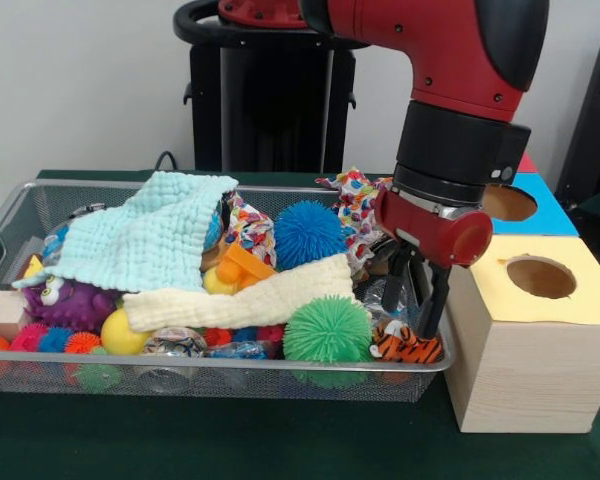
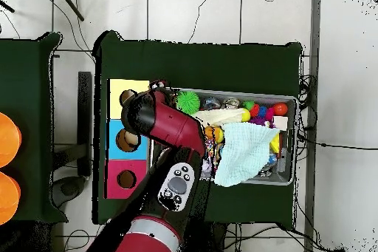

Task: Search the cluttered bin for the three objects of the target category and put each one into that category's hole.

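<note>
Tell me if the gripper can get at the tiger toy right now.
Probably yes. The gripper hangs just above the tiger toy, which lies uncovered in the basket corner, with only the green spiky ball beside it.

Green spiky ball (image 1: 327, 331), mint cloth (image 1: 147, 241), tiger-striped toy (image 1: 404, 346).

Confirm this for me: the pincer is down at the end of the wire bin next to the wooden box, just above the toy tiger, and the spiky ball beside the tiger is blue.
Not quite. In the front view the spiky ball beside the toy tiger is green; the blue one sits farther back. The rest holds: the pincer hangs above the tiger at the wire bin end beside the wooden box.
</note>
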Available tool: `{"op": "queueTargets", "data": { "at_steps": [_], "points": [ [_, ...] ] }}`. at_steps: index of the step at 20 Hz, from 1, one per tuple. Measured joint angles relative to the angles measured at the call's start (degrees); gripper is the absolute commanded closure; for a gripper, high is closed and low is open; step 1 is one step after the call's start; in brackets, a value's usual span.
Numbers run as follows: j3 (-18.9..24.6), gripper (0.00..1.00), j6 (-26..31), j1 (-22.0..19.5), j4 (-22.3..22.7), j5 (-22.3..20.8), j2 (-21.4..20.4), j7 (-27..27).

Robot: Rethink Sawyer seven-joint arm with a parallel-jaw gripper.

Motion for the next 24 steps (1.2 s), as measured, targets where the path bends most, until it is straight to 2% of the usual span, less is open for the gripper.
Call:
{"op": "queueTargets", "data": {
  "at_steps": [12,24],
  "points": [
    [0.0,0.0,0.0,0.5,0.8,1.0,0.1,0.0],
    [0.5,0.0,-0.4,0.6,3.8,1.3,0.6,0.0]
  ]
}}
